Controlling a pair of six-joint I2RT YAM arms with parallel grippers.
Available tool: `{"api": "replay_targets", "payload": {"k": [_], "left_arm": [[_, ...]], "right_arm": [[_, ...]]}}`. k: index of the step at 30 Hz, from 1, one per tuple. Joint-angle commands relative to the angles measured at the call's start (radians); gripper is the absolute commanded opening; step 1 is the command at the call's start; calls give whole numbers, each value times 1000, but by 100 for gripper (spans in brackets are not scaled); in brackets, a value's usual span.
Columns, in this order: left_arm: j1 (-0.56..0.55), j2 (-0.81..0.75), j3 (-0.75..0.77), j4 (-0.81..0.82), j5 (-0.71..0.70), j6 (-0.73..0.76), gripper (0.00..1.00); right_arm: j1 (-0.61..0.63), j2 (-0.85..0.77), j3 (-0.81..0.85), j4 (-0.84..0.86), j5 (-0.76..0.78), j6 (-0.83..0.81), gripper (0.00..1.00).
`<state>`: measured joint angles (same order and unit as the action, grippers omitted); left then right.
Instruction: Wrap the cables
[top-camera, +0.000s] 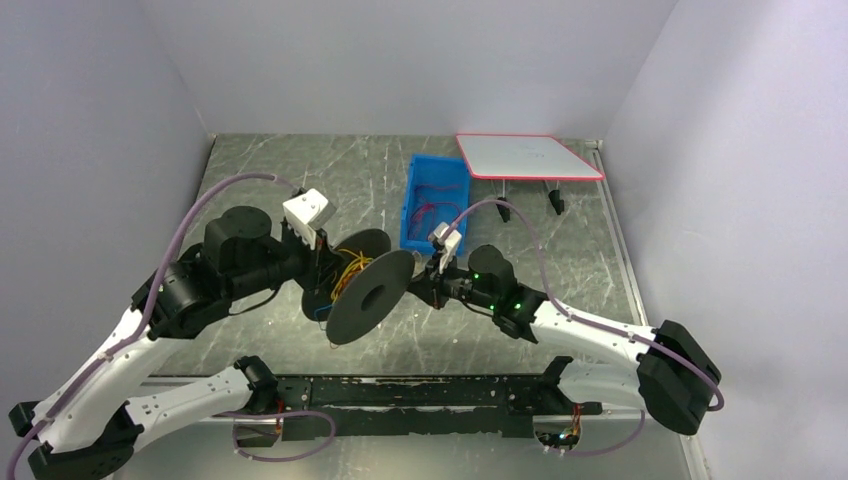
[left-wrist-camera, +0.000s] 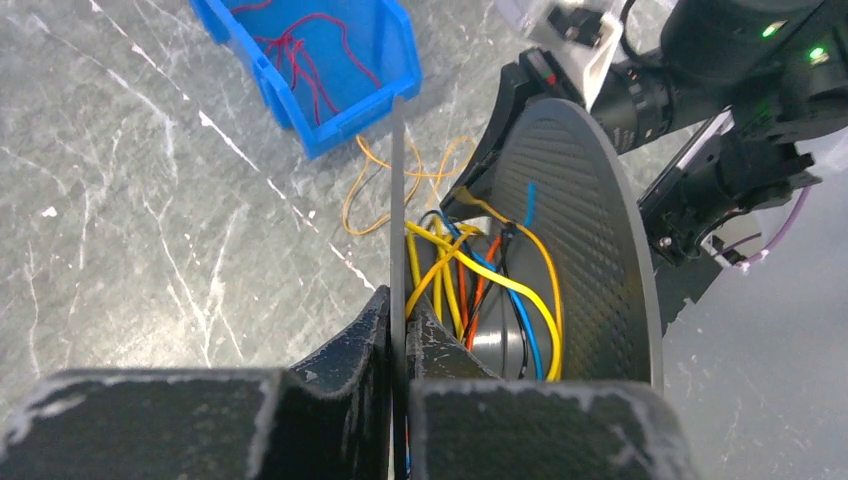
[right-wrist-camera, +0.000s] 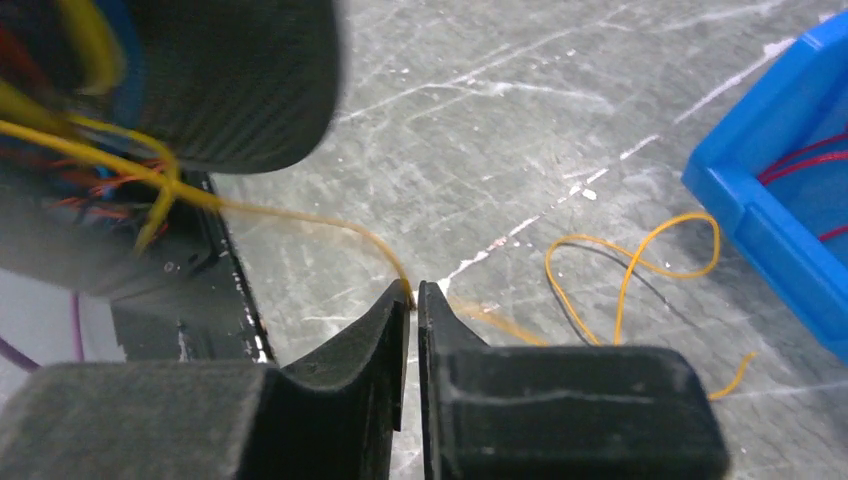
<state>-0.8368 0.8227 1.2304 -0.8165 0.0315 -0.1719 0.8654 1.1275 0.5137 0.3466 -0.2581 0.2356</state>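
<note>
Right wrist view puts the right gripper (right-wrist-camera: 413, 300) just beside the spool (right-wrist-camera: 240, 90), its jaws closed to a thin slit on the orange cable (right-wrist-camera: 345, 224). That cable runs from the spool's core to the fingertips, then trails in loose loops over the tabletop (right-wrist-camera: 520, 120), away from the spool toward the bin (right-wrist-camera: 770, 210). In the left wrist view, the left gripper (left-wrist-camera: 398, 325) is clamped tight on the thin rim of the spool's near flange, holding the spool on edge. Yellow, orange and blue cables (left-wrist-camera: 470, 275) already lie around its hub. The step in hand looks like winding: one arm steadies the spool while the other feeds the strand. The next move probably calls for carrying the pinched strand round the hub between the flanges, under enough tension to lie flat, then regripping further along the slack so the loose tail gets drawn in toward the spool.
</note>
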Motion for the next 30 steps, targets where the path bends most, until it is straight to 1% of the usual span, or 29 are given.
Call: {"api": "replay_targets", "payload": {"k": [1, 3, 6, 8, 11, 17, 21, 26, 30], "left_arm": [[-5, -3, 107, 119, 70, -38, 7], [-6, 8, 120, 118, 64, -38, 7], [-5, 19, 143, 116, 36, -41, 7], [-6, 29, 161, 109, 9, -44, 7], [-5, 38, 185, 105, -27, -52, 7], [-5, 43, 224, 116, -106, -80, 7], [-6, 47, 252, 116, -104, -89, 7], [-6, 52, 270, 109, -85, -95, 7], [-6, 49, 271, 111, -87, -102, 7]], "right_arm": [[-15, -6, -13, -72, 31, -9, 20], [-14, -39, 0, -98, 51, -25, 32], [-15, -96, 8, -130, 100, -50, 44], [-15, -136, 1, -149, 140, -60, 50], [-15, -196, -33, -138, 213, -53, 56], [-15, -248, -126, -42, 304, 7, 59], [-15, -255, -201, 52, 370, 59, 61], [-15, -204, -232, 142, 425, 138, 63], [-16, -137, -230, 229, 427, 197, 64]]}}
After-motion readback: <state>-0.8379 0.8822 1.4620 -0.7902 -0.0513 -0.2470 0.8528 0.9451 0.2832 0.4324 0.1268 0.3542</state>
